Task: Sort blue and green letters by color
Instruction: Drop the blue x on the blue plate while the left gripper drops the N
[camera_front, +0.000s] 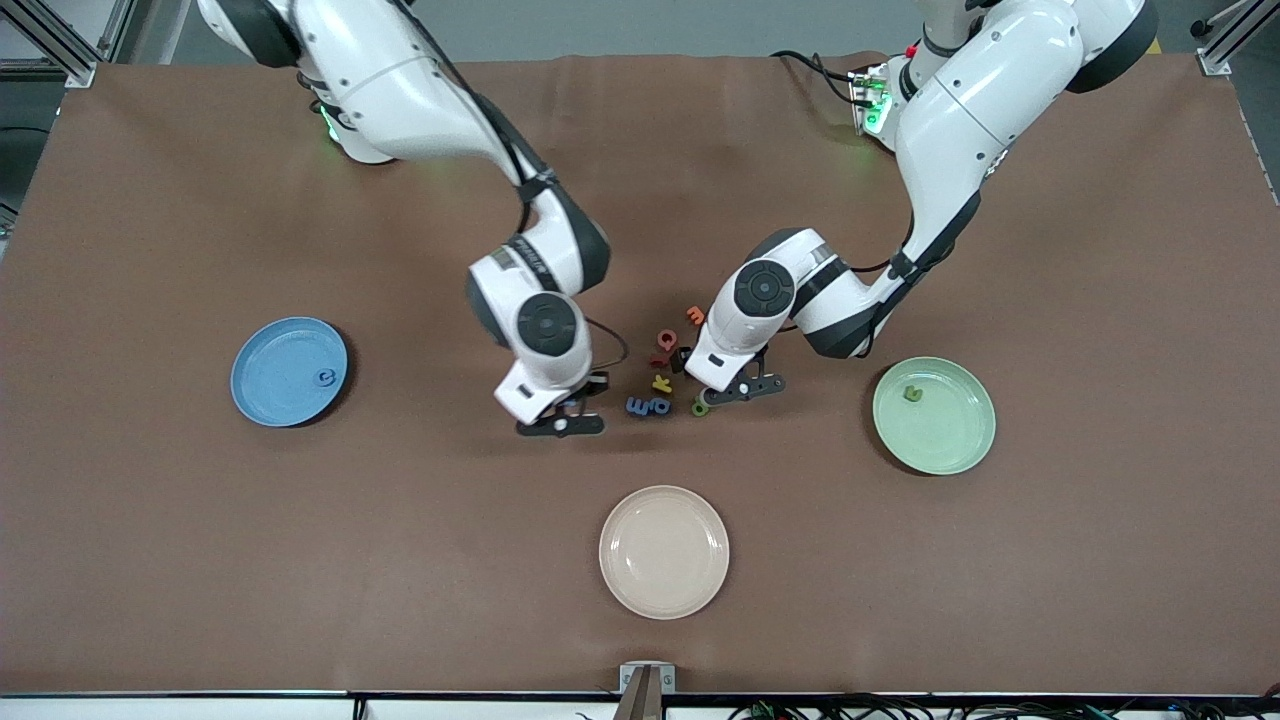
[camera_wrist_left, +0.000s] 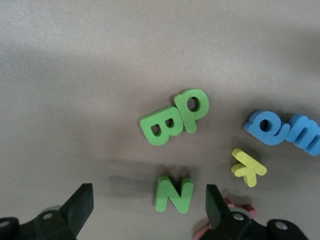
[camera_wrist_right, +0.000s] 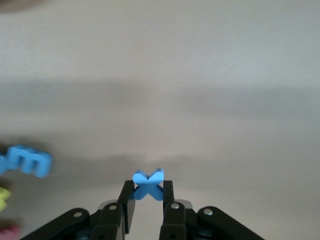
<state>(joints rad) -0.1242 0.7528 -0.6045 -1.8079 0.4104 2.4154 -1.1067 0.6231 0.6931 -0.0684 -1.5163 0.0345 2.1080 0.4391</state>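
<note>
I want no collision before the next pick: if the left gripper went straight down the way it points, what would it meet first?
Most likely the green N, lying between the open fingers of the left gripper; depth is unclear.

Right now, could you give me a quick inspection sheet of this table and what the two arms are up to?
Surface: brown table cover.
Job's things: blue X gripped; green B, P, N and two more blue letters loose mid-table; one letter each on the blue plate and green plate.
Clutter: yellow K, red and orange letters, beige plate.
Grippers: right gripper shut on blue X; left gripper open over green N.
Cables: bundle along table's front edge.
Surroundings: metal frame posts.
</note>
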